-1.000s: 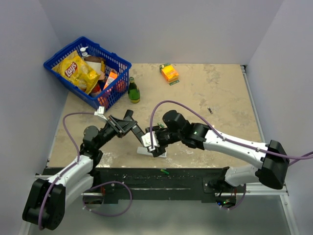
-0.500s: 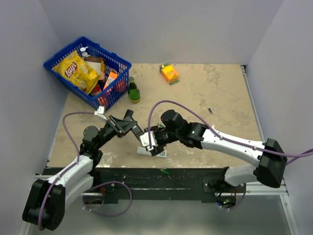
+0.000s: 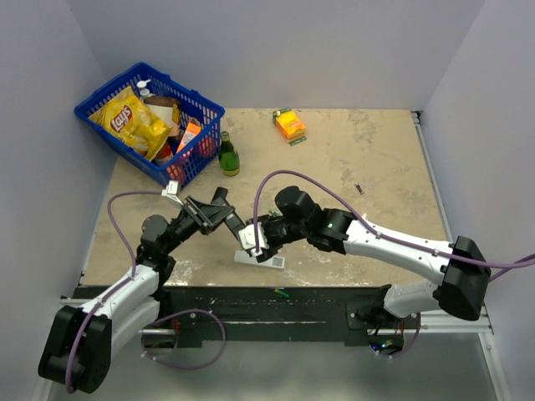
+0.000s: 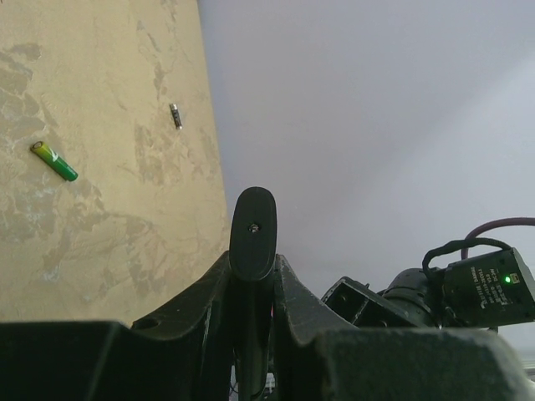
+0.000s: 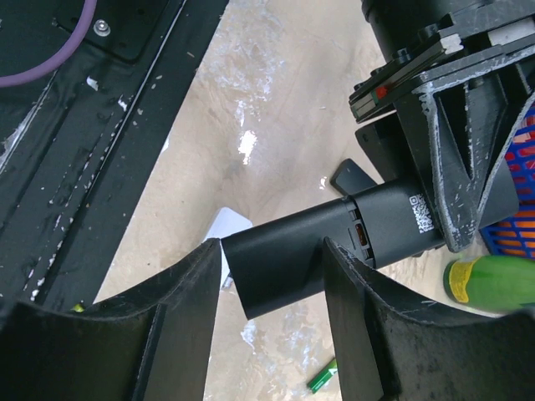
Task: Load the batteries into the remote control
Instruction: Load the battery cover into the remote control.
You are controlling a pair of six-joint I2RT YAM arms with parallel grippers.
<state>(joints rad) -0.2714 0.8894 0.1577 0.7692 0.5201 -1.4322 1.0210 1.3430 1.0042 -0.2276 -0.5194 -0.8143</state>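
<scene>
Together, our left hand (image 4: 251, 269) clamps the remote control (image 5: 318, 251) while our right hand (image 5: 272, 271) straddles its free end, grip unclear.

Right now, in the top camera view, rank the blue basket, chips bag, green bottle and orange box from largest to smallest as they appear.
1. blue basket
2. chips bag
3. green bottle and orange box: too alike to rank, one longer, one wider.
</scene>
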